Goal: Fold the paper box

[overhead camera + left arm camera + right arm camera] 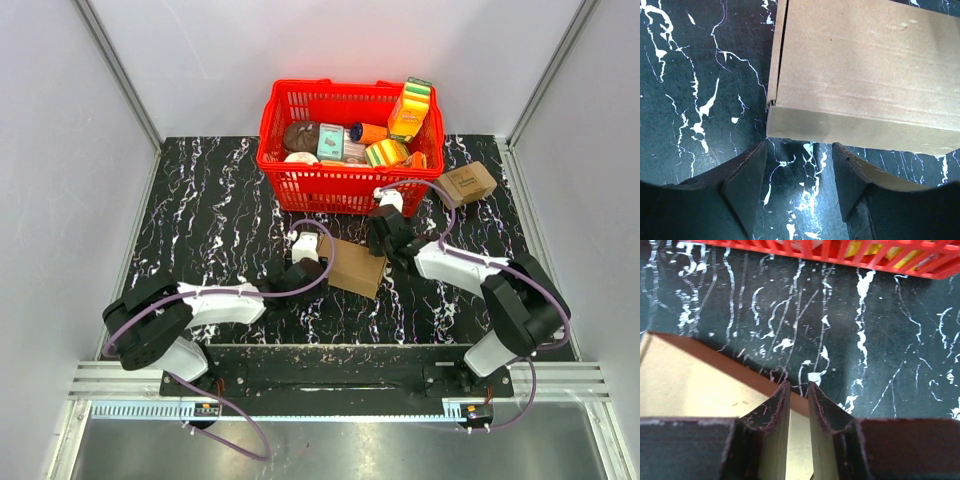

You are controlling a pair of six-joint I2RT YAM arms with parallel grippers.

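The paper box (352, 265) lies closed as a shallow brown cardboard rectangle in the middle of the black marble table. My left gripper (322, 268) is at its left end, open and empty. In the left wrist view the box (860, 65) lies just beyond the left gripper (799, 150), with bare table between the fingers. My right gripper (385, 245) is over the box's right far edge. In the right wrist view the right gripper (799, 385) has only a narrow gap between its jaws, nothing is held, and the box (685, 385) lies under it.
A red basket (300, 180) full of groceries stands just behind the box; its wall shows in the right wrist view (840, 252). A small brown carton with dark print (467, 183) sits to the right of the basket. Grey walls enclose the table.
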